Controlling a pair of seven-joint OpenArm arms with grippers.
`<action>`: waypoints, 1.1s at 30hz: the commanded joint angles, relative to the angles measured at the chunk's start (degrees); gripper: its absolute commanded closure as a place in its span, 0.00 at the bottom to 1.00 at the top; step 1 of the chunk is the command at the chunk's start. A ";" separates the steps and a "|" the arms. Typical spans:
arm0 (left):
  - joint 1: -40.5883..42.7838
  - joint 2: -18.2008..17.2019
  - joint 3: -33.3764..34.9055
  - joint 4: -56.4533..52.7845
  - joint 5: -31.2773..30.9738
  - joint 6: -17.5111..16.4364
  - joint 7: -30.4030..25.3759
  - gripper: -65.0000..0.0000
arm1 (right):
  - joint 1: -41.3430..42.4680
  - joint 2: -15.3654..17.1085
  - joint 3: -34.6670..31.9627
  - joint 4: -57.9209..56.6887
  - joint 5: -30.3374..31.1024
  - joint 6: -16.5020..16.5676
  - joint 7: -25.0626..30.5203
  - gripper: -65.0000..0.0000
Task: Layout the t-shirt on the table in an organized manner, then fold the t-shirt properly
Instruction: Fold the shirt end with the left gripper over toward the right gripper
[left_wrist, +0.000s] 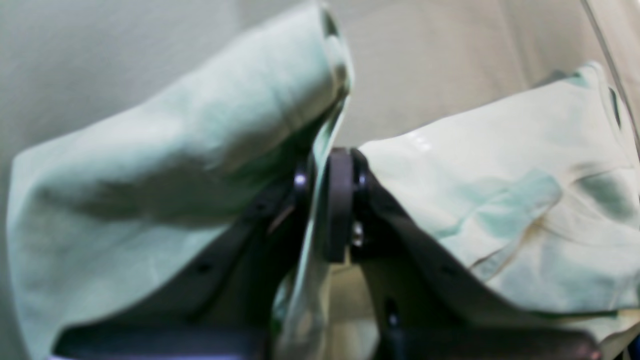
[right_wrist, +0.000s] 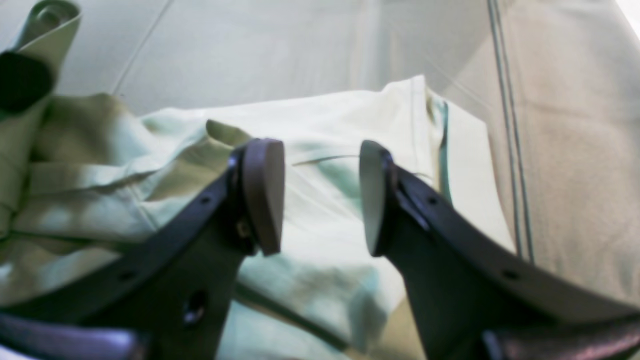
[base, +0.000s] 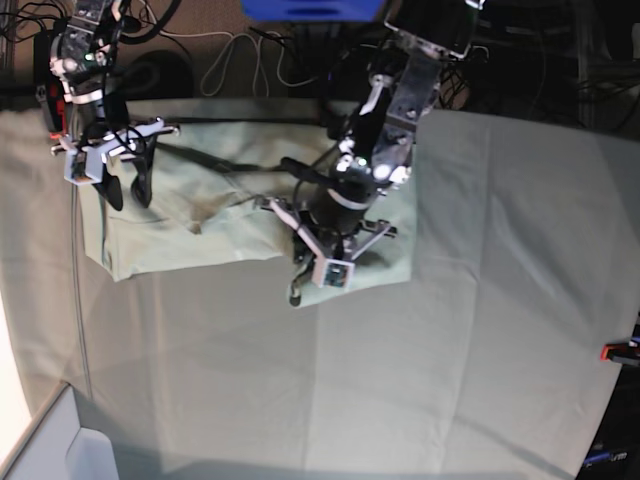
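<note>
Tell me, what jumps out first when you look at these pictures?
The left gripper is shut on a fold of the mint t-shirt, lifting it near the middle of the table. The right gripper hangs open above the shirt's other end, at the table's far corner.

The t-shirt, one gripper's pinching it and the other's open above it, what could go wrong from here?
The left gripper grips only a thin fold of the t-shirt, so the fabric may slip out. Only that side is held; the right gripper is open, so pulling could bunch the shirt or drag the table cloth.
</note>
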 joint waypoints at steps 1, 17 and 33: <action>-1.21 0.79 0.74 0.03 0.07 -0.29 -0.93 1.00 | 0.01 1.03 0.18 1.11 0.92 0.40 1.63 0.61; -0.94 0.97 7.16 -1.47 0.07 -0.29 -0.49 1.00 | 0.28 1.73 1.41 1.02 0.92 0.40 1.63 0.61; 1.60 1.23 8.65 0.38 0.07 -0.73 -0.31 1.00 | 0.37 1.73 1.33 0.58 0.92 0.40 1.63 0.61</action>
